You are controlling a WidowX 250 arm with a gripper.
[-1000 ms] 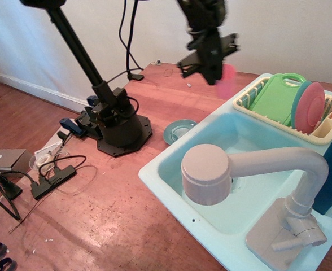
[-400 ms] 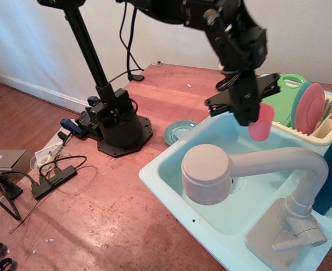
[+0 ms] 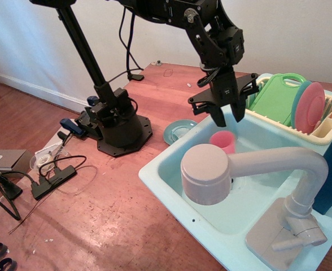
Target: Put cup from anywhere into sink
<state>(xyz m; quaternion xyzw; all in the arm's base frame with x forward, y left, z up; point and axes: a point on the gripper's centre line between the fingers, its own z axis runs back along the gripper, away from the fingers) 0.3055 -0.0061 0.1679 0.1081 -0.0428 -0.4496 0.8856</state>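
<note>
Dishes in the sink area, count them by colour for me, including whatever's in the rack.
Pink: 2, the cup in the sink and a plate in the dish rack
Green: 1, a cutting board
Teal: 2, a saucer on the table and a plate in the dish rack
Total: 5

A home room used as a robot test setup: a toy sink (image 3: pixel 171 169) on a wood table, baseboard and loose cables (image 3: pixel 53 169) left of it.

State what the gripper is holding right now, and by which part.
Nothing is held. The gripper hangs open above the pink cup, which stands upright in the sink, apart from the fingers.
</note>
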